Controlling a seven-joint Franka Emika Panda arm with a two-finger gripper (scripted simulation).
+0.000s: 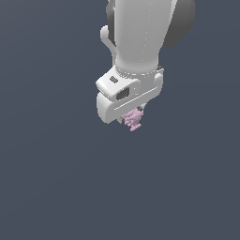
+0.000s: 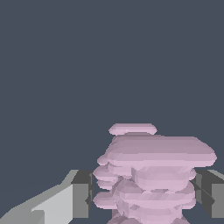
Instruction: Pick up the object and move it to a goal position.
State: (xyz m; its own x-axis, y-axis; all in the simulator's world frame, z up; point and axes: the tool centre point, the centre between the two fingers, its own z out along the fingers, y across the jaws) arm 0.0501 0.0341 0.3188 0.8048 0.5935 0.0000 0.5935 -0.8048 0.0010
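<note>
The object is a small pale pink lumpy thing with a ridged outline. In the exterior view it sticks out just under the white gripper, near the middle of the picture. In the wrist view the object fills the space between the two fingers, whose dark pads sit against its two sides. The gripper is shut on the object. The fingers are mostly hidden behind the gripper body in the exterior view.
The white arm comes down from the top of the exterior view. Around it there is only a plain dark grey-blue background. No goal marker shows in either view.
</note>
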